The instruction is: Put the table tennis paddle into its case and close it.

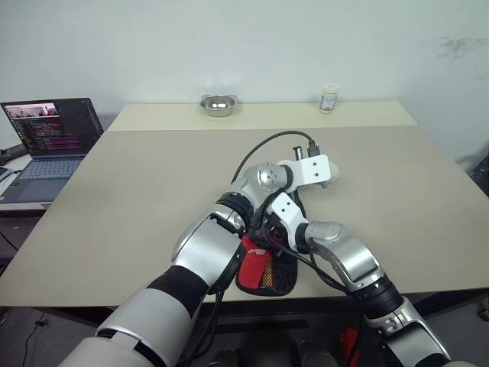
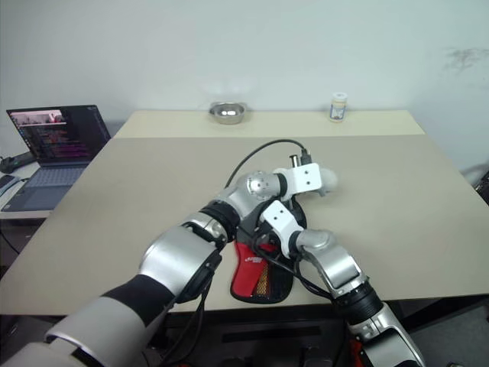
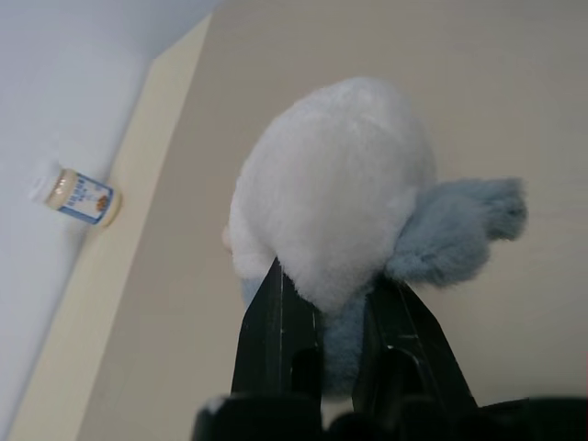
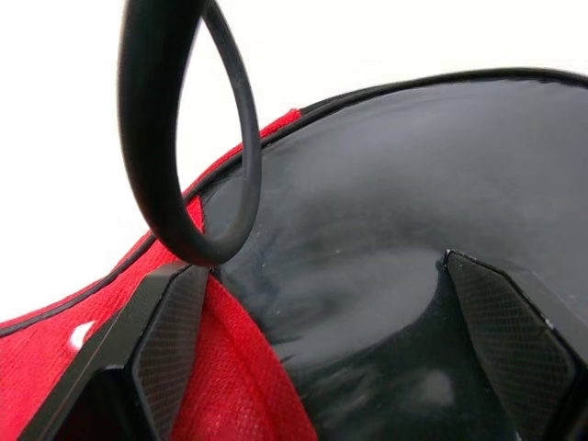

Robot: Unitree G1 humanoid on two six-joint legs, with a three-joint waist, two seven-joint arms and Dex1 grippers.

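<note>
The case (image 1: 263, 272), red fabric with a black mesh pocket, lies at the table's front edge, partly under my crossed arms. In the right wrist view the case's glossy black face (image 4: 367, 230) lies against its red fabric (image 4: 239, 395); the paddle is not clearly seen. My right gripper (image 4: 322, 265) is open wide over that face, one finger (image 4: 170, 340) by the red edge. My left gripper (image 3: 331, 276) is shut on a white and grey-blue plush toy (image 3: 340, 184) and holds it over the table beyond the case (image 1: 331, 173).
A steel bowl (image 1: 217, 104) and a small jar (image 1: 328, 98) stand at the table's far edge. An open laptop (image 1: 50, 145) sits on a side desk to the left. A black cable (image 4: 175, 138) loops in front of the right wrist camera.
</note>
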